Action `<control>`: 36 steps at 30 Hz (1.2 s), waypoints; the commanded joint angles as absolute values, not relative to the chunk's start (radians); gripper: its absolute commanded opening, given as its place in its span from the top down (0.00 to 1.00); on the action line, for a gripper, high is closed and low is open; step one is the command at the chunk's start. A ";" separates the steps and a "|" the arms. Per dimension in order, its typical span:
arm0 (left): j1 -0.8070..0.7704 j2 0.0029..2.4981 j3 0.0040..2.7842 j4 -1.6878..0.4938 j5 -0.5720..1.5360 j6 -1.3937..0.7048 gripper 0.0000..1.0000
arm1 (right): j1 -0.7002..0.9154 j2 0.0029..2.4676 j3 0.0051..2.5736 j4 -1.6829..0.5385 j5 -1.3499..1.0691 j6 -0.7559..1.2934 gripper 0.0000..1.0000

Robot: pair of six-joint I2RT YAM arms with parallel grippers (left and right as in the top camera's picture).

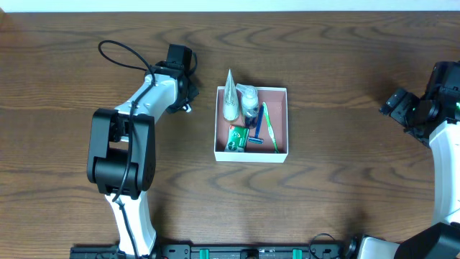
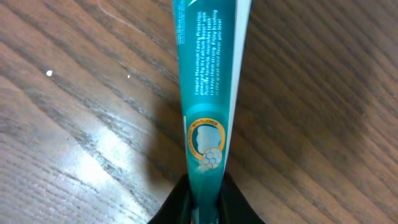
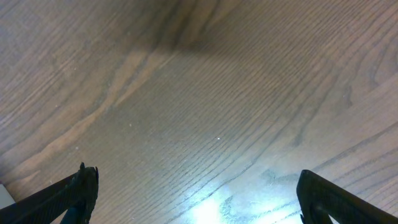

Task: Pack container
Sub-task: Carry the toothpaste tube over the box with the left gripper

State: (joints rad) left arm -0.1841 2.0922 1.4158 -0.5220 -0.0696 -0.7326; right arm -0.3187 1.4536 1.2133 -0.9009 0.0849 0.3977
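The container (image 1: 251, 156) is a square white-walled box with a pink inside, at the table's middle. It holds a clear cone-shaped tube (image 1: 230, 97), a small bottle (image 1: 249, 101), a green toothbrush (image 1: 270, 129), a blue razor (image 1: 257, 134) and a green packet (image 1: 236, 138). My left gripper (image 1: 189, 92) is left of the container, about level with its far left corner. In the left wrist view it (image 2: 205, 200) is shut on a teal toothpaste tube (image 2: 208, 93) that points away over the wood. My right gripper (image 1: 399, 106) is far right, open and empty (image 3: 198, 193).
The table is dark brown wood (image 1: 338, 65). The left arm's black and white body (image 1: 121, 147) lies over the left side, and the right arm (image 1: 445, 137) stands at the right edge.
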 commanded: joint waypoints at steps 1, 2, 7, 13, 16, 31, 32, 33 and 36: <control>-0.180 2.117 1.420 -0.565 -0.061 -0.712 0.89 | -0.326 1.448 1.225 -0.902 0.089 0.395 0.01; -0.180 2.114 1.420 -0.570 -0.061 -0.694 0.89 | -0.326 1.448 1.225 -0.902 0.089 0.395 0.01; -0.180 2.058 1.420 -0.594 -0.060 -0.616 0.89 | -0.326 1.448 1.225 -0.902 0.089 0.395 0.01; -0.180 1.892 1.420 -0.625 -0.060 -0.524 0.89 | -0.326 1.448 1.225 -0.902 0.089 0.395 0.01; -0.181 1.766 1.420 -0.644 -0.060 -0.475 0.89 | -0.326 1.448 1.225 -0.902 0.089 0.395 0.01; -0.494 1.293 1.420 -0.725 -0.040 -0.472 0.89 | -0.326 1.448 1.225 -0.902 0.089 0.395 0.01; -0.535 1.295 1.420 -0.724 -0.041 -0.476 0.89 | -0.326 1.448 1.225 -0.902 0.089 0.395 0.01; -0.574 1.303 1.420 -0.720 -0.041 -0.476 0.89 | -0.326 1.448 1.225 -0.902 0.089 0.395 0.01; -0.678 1.349 1.420 -0.701 -0.045 -0.476 0.89 | -0.326 1.448 1.225 -0.902 0.089 0.395 0.01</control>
State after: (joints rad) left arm -0.6109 1.3071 1.4128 -0.7105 -0.0437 -0.4892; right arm -0.3187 1.4536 1.2133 -0.9009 0.0849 0.3977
